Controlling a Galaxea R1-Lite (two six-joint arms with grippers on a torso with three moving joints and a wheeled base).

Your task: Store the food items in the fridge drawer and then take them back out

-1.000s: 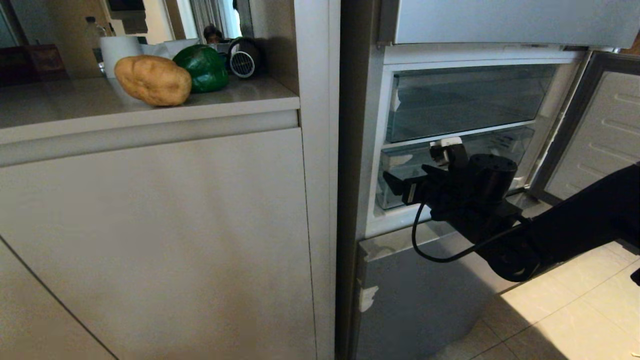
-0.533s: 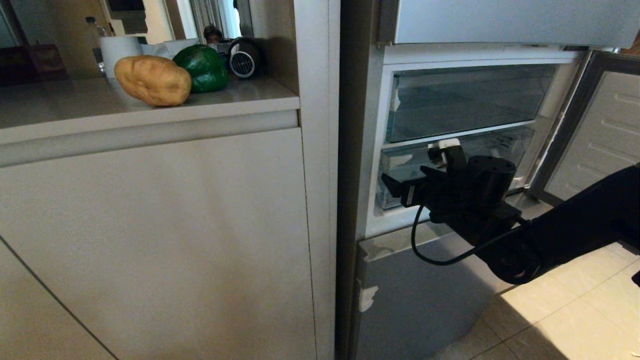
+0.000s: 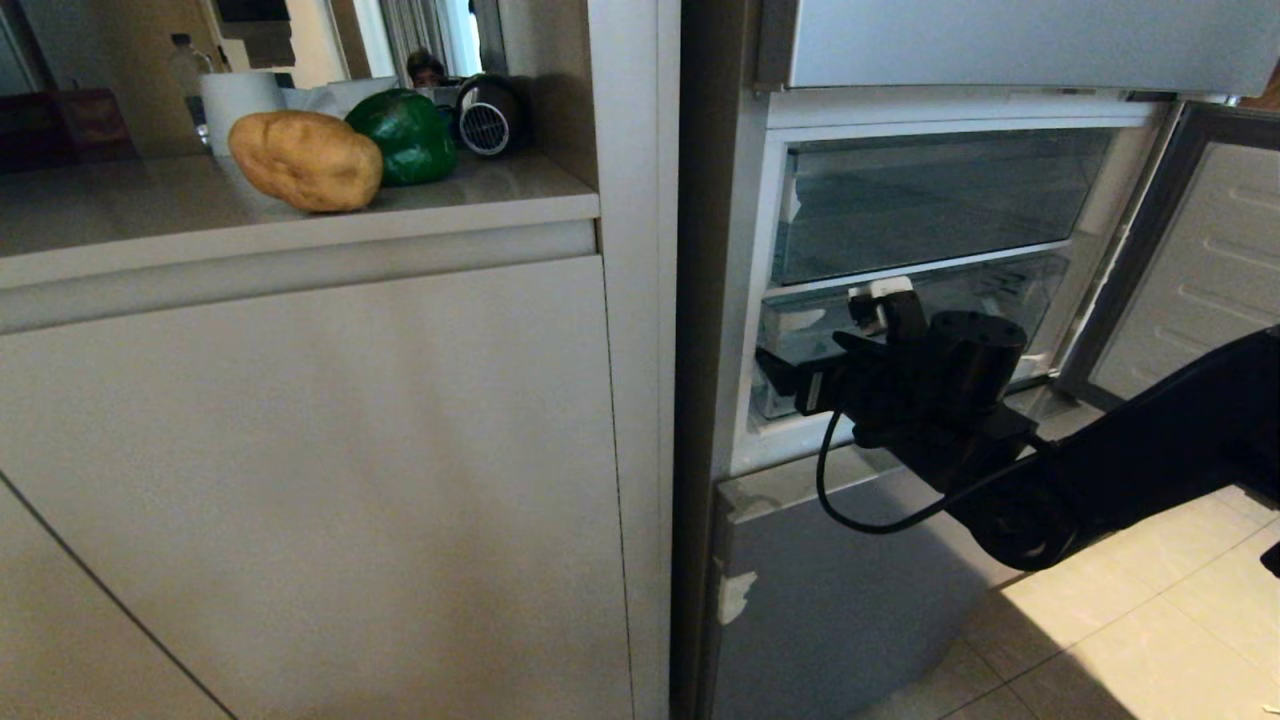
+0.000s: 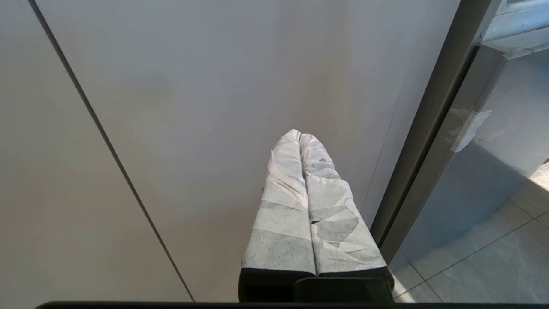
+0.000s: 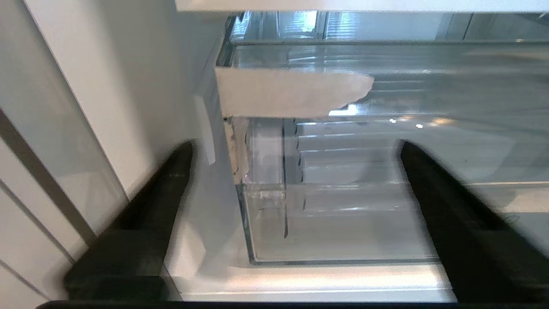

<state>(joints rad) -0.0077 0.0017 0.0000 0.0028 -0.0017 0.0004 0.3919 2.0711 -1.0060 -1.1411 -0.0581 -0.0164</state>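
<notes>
A tan potato (image 3: 305, 160) and a dark green bell pepper (image 3: 405, 137) lie side by side on the pale counter (image 3: 120, 215) at the upper left. To the right, the fridge's middle section stands open, showing clear bins. My right gripper (image 3: 820, 335) hovers open just in front of the lower clear fridge drawer (image 3: 1000, 290), nothing between its fingers. The right wrist view shows that drawer (image 5: 343, 223) empty, between the spread fingers of the right gripper (image 5: 295, 148). My left gripper (image 4: 299, 134) is shut and empty, pointing at the cabinet front.
The fridge's middle door (image 3: 1200, 260) hangs open at the right. Below the drawers is the blue-grey lowest panel (image 3: 830, 590). A white cup (image 3: 235, 100), a water bottle (image 3: 185, 60) and a dark round appliance (image 3: 487, 115) stand behind the food. A tall cabinet front (image 3: 300, 480) fills the left.
My right gripper has crept slightly to the left in front of the lower drawer. The potato and pepper have not moved.
</notes>
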